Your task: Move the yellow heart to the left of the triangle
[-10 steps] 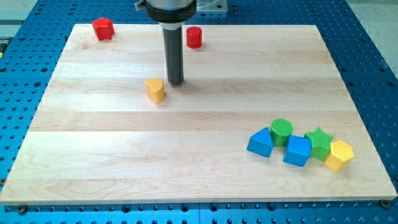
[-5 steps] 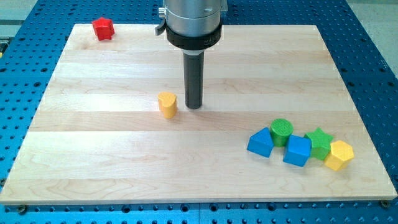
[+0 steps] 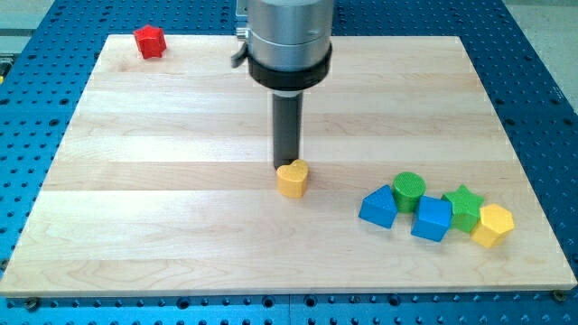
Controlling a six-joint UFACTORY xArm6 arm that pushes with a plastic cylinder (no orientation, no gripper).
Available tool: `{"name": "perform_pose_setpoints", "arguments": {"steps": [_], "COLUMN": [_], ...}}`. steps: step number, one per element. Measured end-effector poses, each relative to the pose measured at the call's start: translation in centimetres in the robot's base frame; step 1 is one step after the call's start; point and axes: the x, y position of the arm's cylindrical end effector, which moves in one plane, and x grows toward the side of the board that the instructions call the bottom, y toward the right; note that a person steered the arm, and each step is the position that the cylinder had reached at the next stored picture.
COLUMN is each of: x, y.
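The yellow heart (image 3: pixel 292 180) lies near the middle of the wooden board, a little toward the view's bottom. My tip (image 3: pixel 287 166) stands right behind it, touching its upper edge. The blue triangle (image 3: pixel 378 207) lies to the view's right of the heart, about a hundred pixels away, at the left end of a cluster of blocks.
Beside the triangle sit a green cylinder (image 3: pixel 408 190), a blue cube (image 3: pixel 432 218), a green star (image 3: pixel 464 207) and a yellow hexagon (image 3: pixel 492 225). A red star-like block (image 3: pixel 149 41) lies at the view's top left. The board's edge (image 3: pixel 289 291) runs along the bottom.
The yellow heart has been pushed down and to the view's right, toward the triangle. My tip moved with it. The red cylinder at the top is now hidden behind the arm.
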Motion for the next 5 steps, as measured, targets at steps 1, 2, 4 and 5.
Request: {"name": "perform_pose_setpoints", "arguments": {"steps": [1,2,4,5], "x": [0.6,2.2,3.3,3.3], "y": [-2.2,0.8,9.5,7.4]}}
